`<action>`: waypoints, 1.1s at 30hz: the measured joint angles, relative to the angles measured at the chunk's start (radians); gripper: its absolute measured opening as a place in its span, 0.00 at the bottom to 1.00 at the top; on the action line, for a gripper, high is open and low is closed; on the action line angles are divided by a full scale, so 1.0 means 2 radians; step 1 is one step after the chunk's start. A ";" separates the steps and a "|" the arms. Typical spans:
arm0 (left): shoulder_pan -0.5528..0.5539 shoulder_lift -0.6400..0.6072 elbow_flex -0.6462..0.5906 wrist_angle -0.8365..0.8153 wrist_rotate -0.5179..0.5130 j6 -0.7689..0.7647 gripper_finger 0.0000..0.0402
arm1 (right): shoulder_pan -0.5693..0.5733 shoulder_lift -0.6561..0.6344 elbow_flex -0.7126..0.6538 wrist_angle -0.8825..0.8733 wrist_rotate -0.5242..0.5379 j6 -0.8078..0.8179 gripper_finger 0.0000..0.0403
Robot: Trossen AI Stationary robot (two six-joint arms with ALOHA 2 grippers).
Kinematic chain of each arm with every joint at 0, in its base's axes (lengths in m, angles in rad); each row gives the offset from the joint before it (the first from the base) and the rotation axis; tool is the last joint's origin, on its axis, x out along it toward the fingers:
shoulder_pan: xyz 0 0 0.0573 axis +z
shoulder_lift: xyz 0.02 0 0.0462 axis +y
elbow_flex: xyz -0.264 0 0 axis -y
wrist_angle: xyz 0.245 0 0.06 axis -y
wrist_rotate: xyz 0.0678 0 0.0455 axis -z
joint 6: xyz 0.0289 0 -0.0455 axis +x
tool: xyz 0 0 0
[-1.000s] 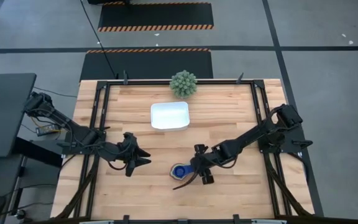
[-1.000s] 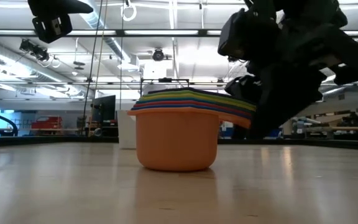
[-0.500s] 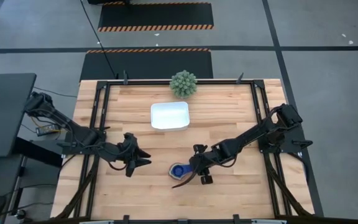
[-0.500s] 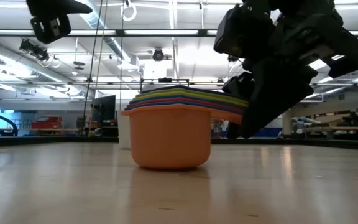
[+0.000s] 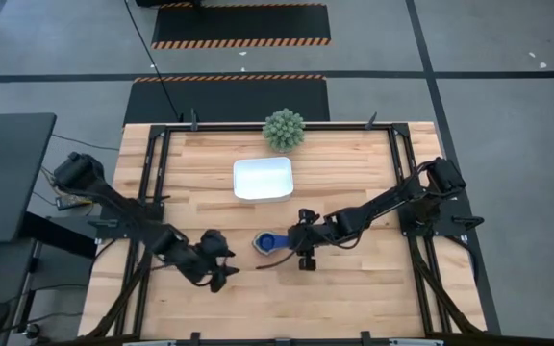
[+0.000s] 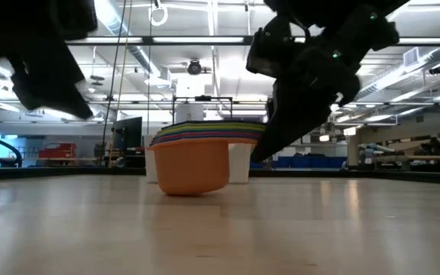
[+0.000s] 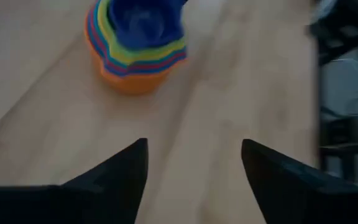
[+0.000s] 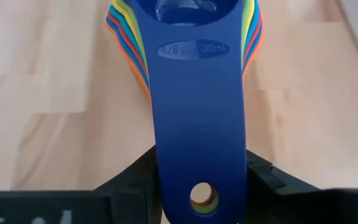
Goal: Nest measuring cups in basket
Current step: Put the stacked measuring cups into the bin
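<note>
The measuring cups [image 5: 269, 241] sit nested in one stack, orange outermost and dark blue innermost; they also show in the low view [image 6: 193, 160], the left wrist view [image 7: 135, 50] and the right wrist view [image 8: 185, 25]. My right gripper [image 5: 293, 244] is shut on their stacked handles. My left gripper [image 5: 221, 271] is open near the table's near-left, its fingers [image 7: 123, 177] pointing toward the stack from a distance. The white basket [image 5: 263, 179] stands beyond the stack, toward the far edge. My right gripper pinches the stacked handles near their free end [image 8: 201, 180], one finger [image 8: 135, 177] on each long edge, coming steeply down from the table's right and in line with the handles. The cup bowls stick out beyond the fingertips. Whether the orange bottom [image 6: 193, 191] touches the table, I cannot tell.
A round spiky green plant [image 5: 284, 129] stands at the far edge behind the basket. Black frame rails [image 5: 152, 183] run along the table's left and right sides. Bare wood [image 5: 354, 298] lies toward the near edge.
My right gripper has carried the stack of cups toward the far edge and a little left, closer to the basket, having closed on the handles. My left gripper has swung toward the near edge and slightly right, still open.
</note>
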 joint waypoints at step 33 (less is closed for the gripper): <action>0.178 0.108 -0.125 0.299 0.039 0.271 0.67 | -0.127 -0.004 0.000 0.009 -0.137 -0.157 0.37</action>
